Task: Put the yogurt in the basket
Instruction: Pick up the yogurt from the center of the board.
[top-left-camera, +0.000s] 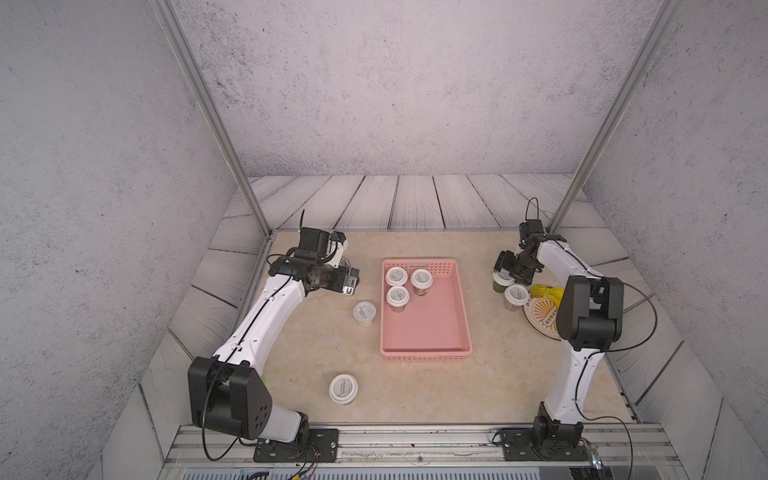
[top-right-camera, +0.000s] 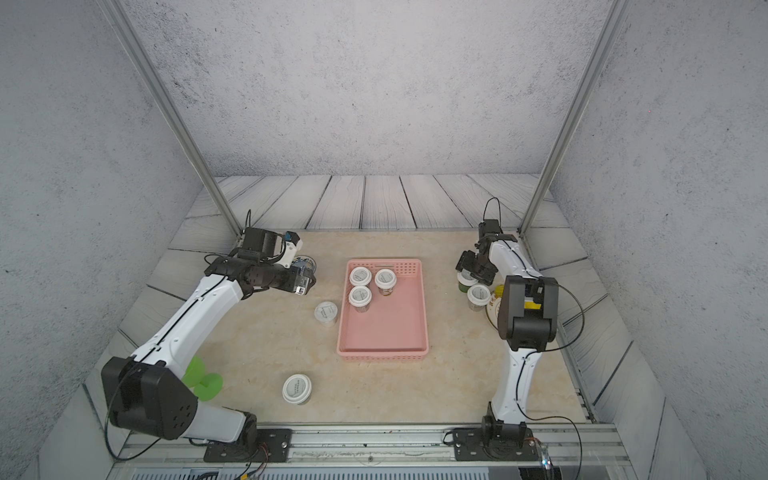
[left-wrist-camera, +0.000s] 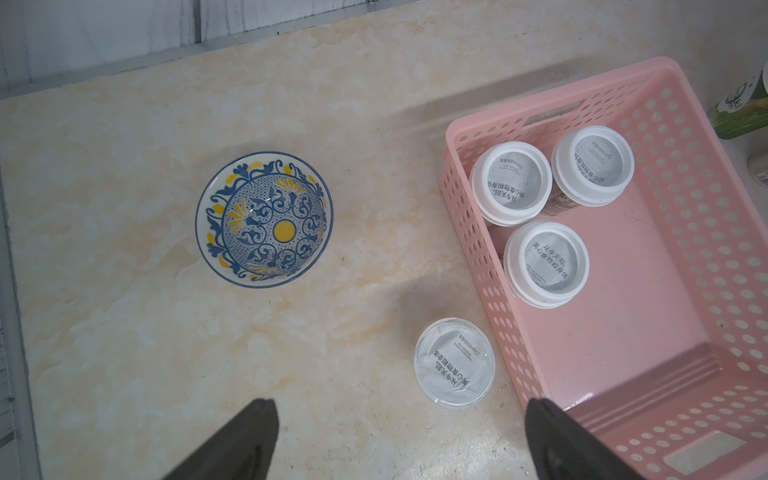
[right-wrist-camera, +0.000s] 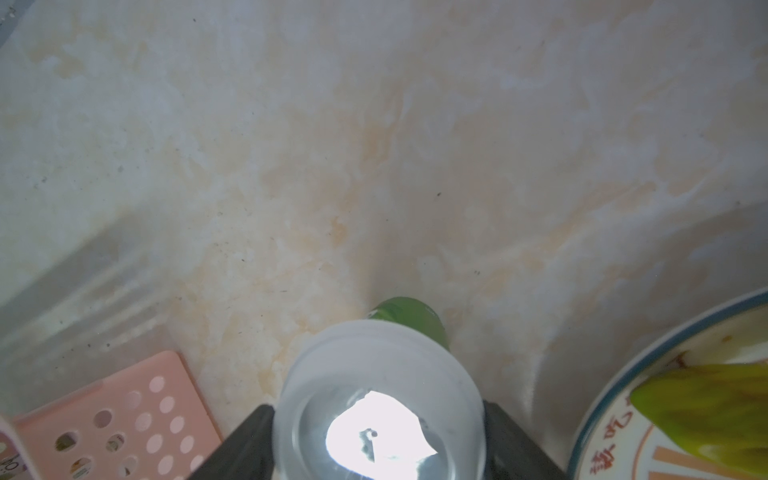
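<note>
Seven yogurt cups: three (top-left-camera: 396, 276) in pink basket (top-left-camera: 428, 332), three on table (top-left-camera: 415, 395) outside it, green one (right-wrist-camera: 409, 316) between right tool (right-wrist-camera: 378, 436) fingers, grip uncertain, left tool (left-wrist-camera: 399, 440) wide.

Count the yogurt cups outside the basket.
4: beside the pink basket, near the front edge, between the right gripper fingers, and by the plate.

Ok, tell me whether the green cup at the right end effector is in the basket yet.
Not yet. The green cup stands on the table outside the basket, between the right end effector fingers.
</note>
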